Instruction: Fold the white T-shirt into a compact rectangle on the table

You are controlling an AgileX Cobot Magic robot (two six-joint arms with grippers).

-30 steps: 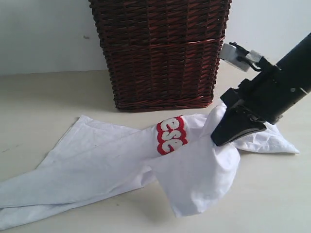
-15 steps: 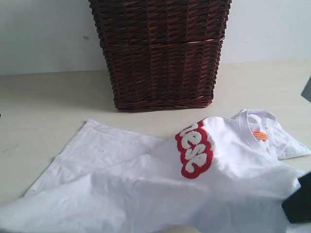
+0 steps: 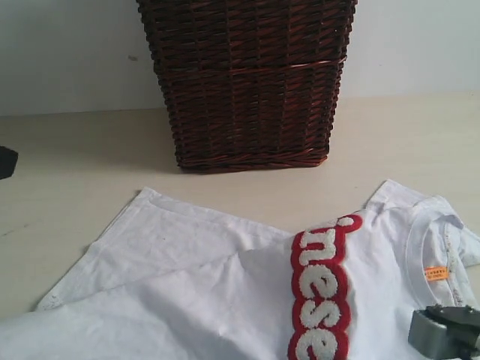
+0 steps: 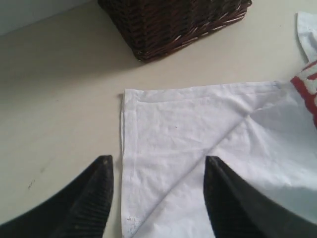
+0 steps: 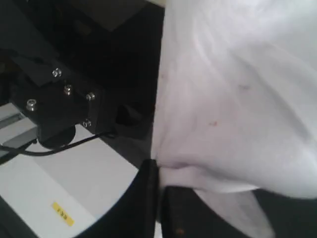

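Observation:
The white T-shirt (image 3: 210,285) lies spread across the table (image 3: 67,165), its red patch with fuzzy white letters (image 3: 322,300) running toward the front edge and its collar with an orange tag (image 3: 435,273) at the right. My left gripper (image 4: 157,166) hovers open above the shirt's corner (image 4: 148,129), touching nothing. My right gripper (image 5: 159,173) is shut on a bunched fold of the white T-shirt (image 5: 228,99), which hangs from it past the table's front. Only a grey part of the right arm (image 3: 442,330) shows in the exterior view.
A dark wicker basket (image 3: 247,82) stands at the back centre against the pale wall, just beyond the shirt. A dark piece of the left arm (image 3: 6,161) pokes in at the left edge. Black robot hardware (image 5: 54,99) sits beside the hanging cloth.
The right gripper has dragged the shirt forward and down out of the exterior view; the shirt has spread flatter, and the lettered patch moved right and nearer.

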